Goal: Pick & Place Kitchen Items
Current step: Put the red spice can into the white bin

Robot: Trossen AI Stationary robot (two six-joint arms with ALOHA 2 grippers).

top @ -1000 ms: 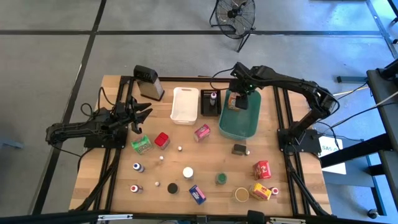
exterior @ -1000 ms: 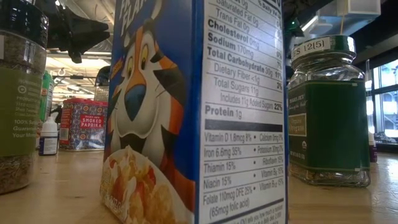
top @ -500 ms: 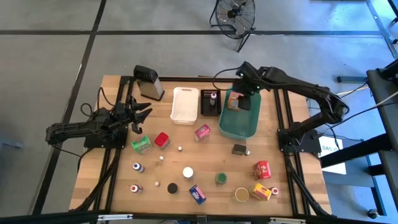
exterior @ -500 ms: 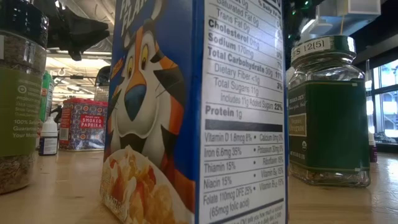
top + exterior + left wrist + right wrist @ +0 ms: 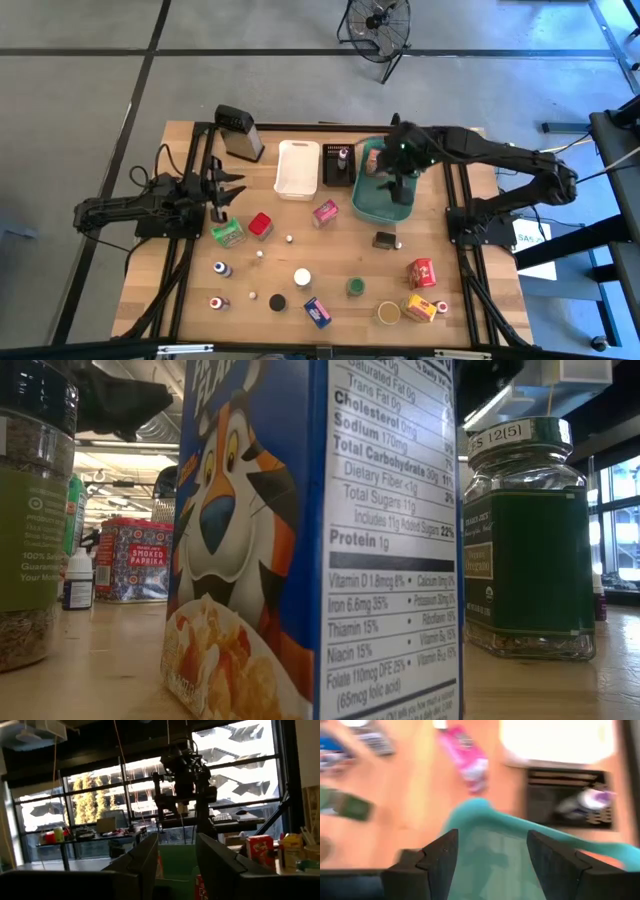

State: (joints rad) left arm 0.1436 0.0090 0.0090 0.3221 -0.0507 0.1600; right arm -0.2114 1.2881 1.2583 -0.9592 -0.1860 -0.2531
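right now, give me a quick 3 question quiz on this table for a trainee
1. True or false: the right gripper hangs over the teal basket.
2. Which container holds a bottle with a purple cap? A) white bin B) black tray C) teal basket
3. What lies on the table just below the left gripper in the high view?

Key
1. True; its fingers stand open with nothing between them in the right wrist view.
2. B, the black tray; the bottle stands in it, between the white bin and the basket.
3. The green packet, beside a red box.
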